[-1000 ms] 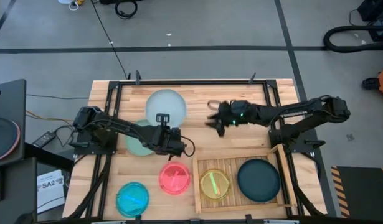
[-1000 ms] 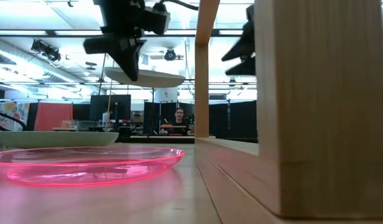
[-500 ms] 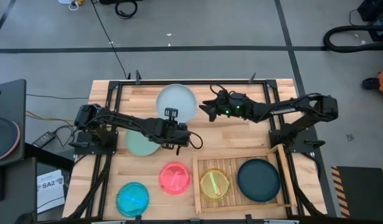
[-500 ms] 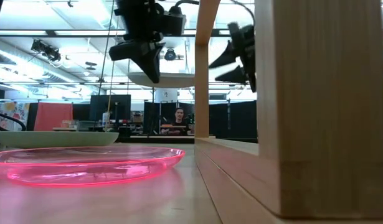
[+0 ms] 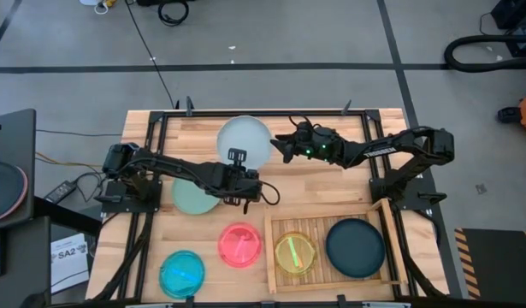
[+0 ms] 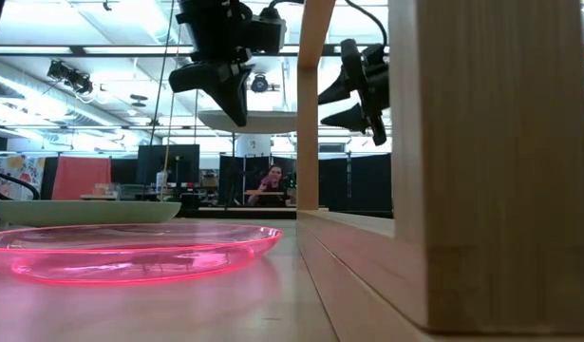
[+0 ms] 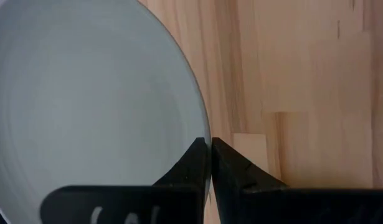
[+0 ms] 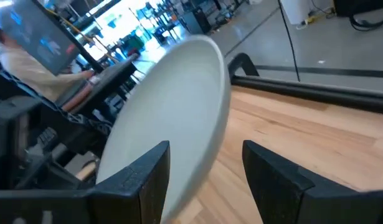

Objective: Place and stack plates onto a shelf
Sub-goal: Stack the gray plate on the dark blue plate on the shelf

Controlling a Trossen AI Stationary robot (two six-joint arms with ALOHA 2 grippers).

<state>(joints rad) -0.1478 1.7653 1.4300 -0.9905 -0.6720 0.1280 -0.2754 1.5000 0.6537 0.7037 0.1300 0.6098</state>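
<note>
My left gripper is shut on a pale whitish plate, which it carries above the table's far middle; in the low view the plate hangs in the air under the gripper. My right gripper is open at the plate's right edge. In the right wrist view its two fingers stand on either side of the plate's rim, and no touch shows. The wooden slatted shelf holds a yellow-green plate and a dark teal plate. My left gripper pinches the plate's rim at its near edge between the two shut fingers. The fingers come from above, pointing down. The plate is lifted clear of the table and sits about level below them.
A mint plate lies on the table under my left arm. A pink plate and a cyan plate lie near the table's near edge. In the low view the shelf's wall fills the right. A person sits in the room beyond.
My left gripper has carried the pale plate toward the table's right, still lifted and level. My right gripper has moved toward the table's left and far edge until its open fingers reach the plate's right rim.
</note>
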